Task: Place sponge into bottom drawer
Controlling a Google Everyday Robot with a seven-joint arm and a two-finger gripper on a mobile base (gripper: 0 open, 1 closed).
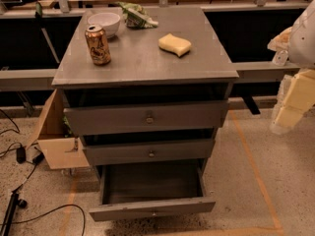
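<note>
The pale yellow sponge [174, 44] lies on the right part of the grey cabinet top [142, 63]. The bottom drawer [151, 208] is pulled out and looks empty inside. My gripper [291, 102] is at the right edge of the view, off to the right of the cabinet higher than its top, well apart from the sponge. Nothing shows between its pale yellow fingers.
A brown and gold can [98, 44] stands on the left of the top, with a white bowl [104, 22] and a green snack bag [136, 14] behind it. A cardboard box [55, 139] sits left of the cabinet. Cables [19, 200] lie on the floor.
</note>
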